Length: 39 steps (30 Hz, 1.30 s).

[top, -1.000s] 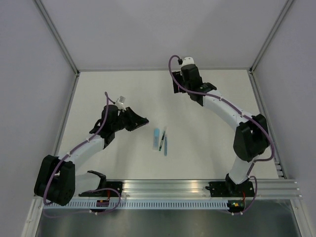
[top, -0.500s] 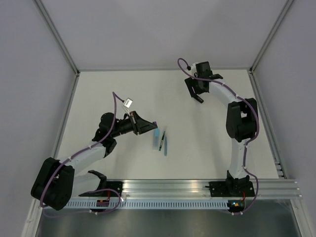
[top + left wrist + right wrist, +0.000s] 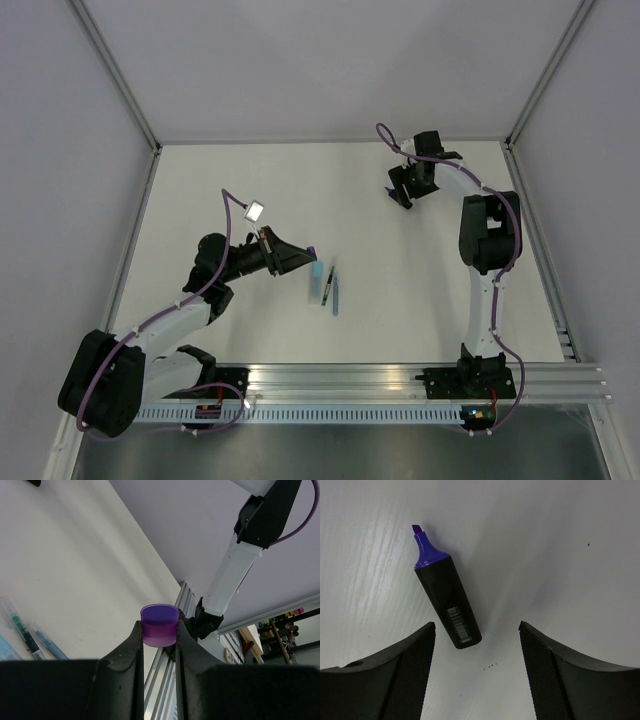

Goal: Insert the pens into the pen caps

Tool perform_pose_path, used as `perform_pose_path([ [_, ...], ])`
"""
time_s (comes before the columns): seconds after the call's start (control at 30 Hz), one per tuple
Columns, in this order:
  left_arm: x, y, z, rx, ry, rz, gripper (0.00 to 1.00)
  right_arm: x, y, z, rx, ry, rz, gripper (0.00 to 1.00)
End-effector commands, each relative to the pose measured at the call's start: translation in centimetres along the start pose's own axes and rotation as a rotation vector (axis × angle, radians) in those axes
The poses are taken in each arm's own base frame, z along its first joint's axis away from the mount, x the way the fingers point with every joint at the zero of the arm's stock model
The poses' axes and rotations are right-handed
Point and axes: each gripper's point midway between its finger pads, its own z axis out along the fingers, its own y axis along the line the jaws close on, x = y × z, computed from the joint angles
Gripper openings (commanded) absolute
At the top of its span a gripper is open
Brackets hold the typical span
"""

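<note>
A purple pen cap is pinched upright at the tips of my left gripper, which is shut on it. In the top view this left gripper hovers just left of three pens lying together mid-table: a pale-blue highlighter, a thin dark pen and a thin blue pen. My right gripper is open above an uncapped black-and-purple marker lying flat on the table. The marker's butt end lies between the jaws, near the left finger. In the top view the right gripper is at the far right back.
An aluminium rail runs along the near table edge. Frame posts and grey walls enclose the white table. The right arm shows behind the cap in the left wrist view.
The left gripper carried the purple cap right, closer to the three pens. The right arm swung right and down, ending over the marker with its jaws still open.
</note>
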Motion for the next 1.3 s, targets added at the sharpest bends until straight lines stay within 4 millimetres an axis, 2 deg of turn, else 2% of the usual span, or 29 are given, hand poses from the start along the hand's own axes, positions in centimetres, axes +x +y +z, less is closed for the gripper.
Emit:
perform_pose_path([
  [0.0,-0.6,-0.9,-0.1,0.03,-0.029,0.045,0.02,-0.7,0.5,0.4,-0.052,-0.016,-0.04,0.74],
  [0.13,-0.6,-0.7,-0.1,0.019,-0.033,0.043,0.02,-0.8,1.0,0.7,-0.073,-0.031,-0.043,0.71],
  [0.33,-0.9,-0.7,-0.2,0.009,-0.044,0.053,0.02,0.4,0.0,1.3,0.017,0.01,-0.046,0.68],
  [0.47,-0.9,-0.7,-0.4,-0.001,-0.047,0.061,0.02,1.0,1.0,2.0,-0.016,0.033,-0.056,0.64],
  [0.77,-1.2,-0.9,-0.7,-0.016,-0.064,0.082,0.02,2.2,1.8,2.6,-0.052,0.081,-0.063,0.43],
  [0.87,-1.3,-1.0,-0.7,-0.013,-0.067,0.085,0.02,2.5,2.1,2.5,-0.043,0.094,-0.069,0.31],
  [0.93,-1.3,-1.0,-0.7,-0.015,-0.067,0.087,0.02,2.6,2.7,2.4,-0.045,0.103,-0.061,0.19],
  [0.97,-1.2,-1.0,-0.7,-0.016,-0.064,0.087,0.02,2.8,3.3,2.3,-0.053,0.11,-0.057,0.15],
  [1.0,-1.3,-1.0,-0.7,-0.015,-0.065,0.091,0.02,2.7,3.8,2.2,-0.058,0.102,-0.054,0.08],
  [1.03,-1.3,-1.0,-0.7,-0.015,-0.065,0.094,0.02,2.1,4.9,1.6,-0.039,0.091,-0.055,0.03],
  [1.07,-1.3,-1.0,-0.7,-0.016,-0.064,0.096,0.02,2.5,5.6,1.5,-0.019,0.099,-0.054,0.01],
  [1.1,-1.3,-0.9,-0.7,-0.018,-0.065,0.098,0.02,1.3,6.1,0.7,0.002,0.057,-0.046,0.0],
  [1.13,-1.3,-0.9,-0.7,-0.02,-0.065,0.099,0.02,0.9,7.4,0.4,0.014,0.039,-0.047,0.0],
  [1.17,-1.2,-0.8,-0.7,-0.024,-0.064,0.097,0.02,1.9,8.6,0.4,0.002,0.051,-0.012,0.0],
  [1.2,-1.3,-0.8,-0.7,-0.028,-0.067,0.105,0.02,1.8,9.5,0.0,-0.006,0.038,0.007,0.0],
  [1.23,-1.2,-0.4,-0.8,-0.046,-0.059,0.099,0.02,0.7,10.8,-1.0,-0.015,-0.017,0.014,0.0],
  [1.27,-1.5,-0.2,-0.8,-0.061,-0.069,0.109,0.02,2.3,11.9,-1.1,-0.025,0.005,0.058,0.0],
])
